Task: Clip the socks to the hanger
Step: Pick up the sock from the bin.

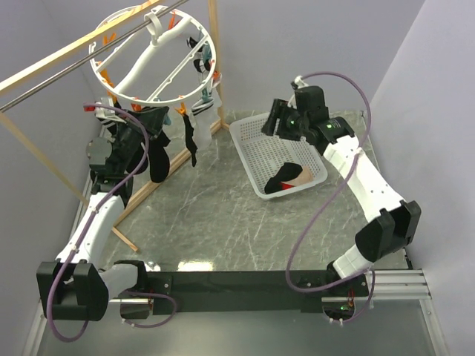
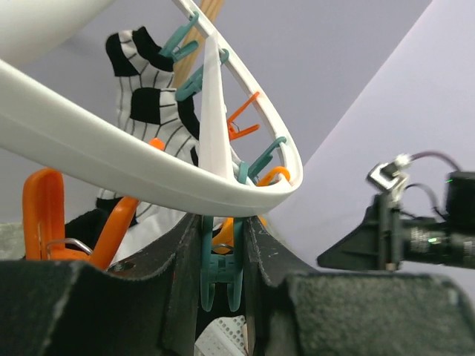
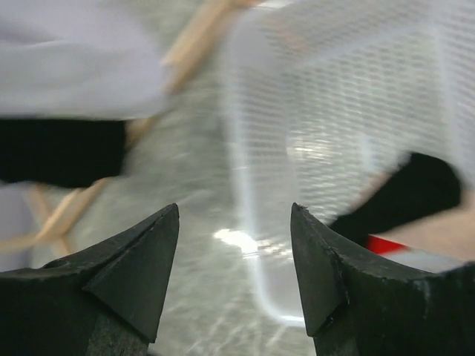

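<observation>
The hanger (image 1: 133, 70), a round white ring with orange and teal clips, hangs from a rail at the back left. My left gripper (image 1: 142, 124) is raised under its rim and shut on a teal clip (image 2: 221, 263), just below the ring (image 2: 148, 174). A black sock (image 1: 158, 159) hangs by that gripper and another (image 1: 191, 137) dangles to its right. A black-and-white striped sock (image 2: 141, 96) is clipped farther round. My right gripper (image 3: 235, 245) is open and empty above the basket's left rim (image 3: 249, 237); the view is blurred. More socks (image 1: 286, 178) lie in the basket.
The white mesh basket (image 1: 249, 162) sits at the back right of the marble table. A wooden frame (image 1: 171, 167) holds the rail and its foot runs along the table's left side. An orange clip (image 2: 44, 215) hangs left of my left fingers.
</observation>
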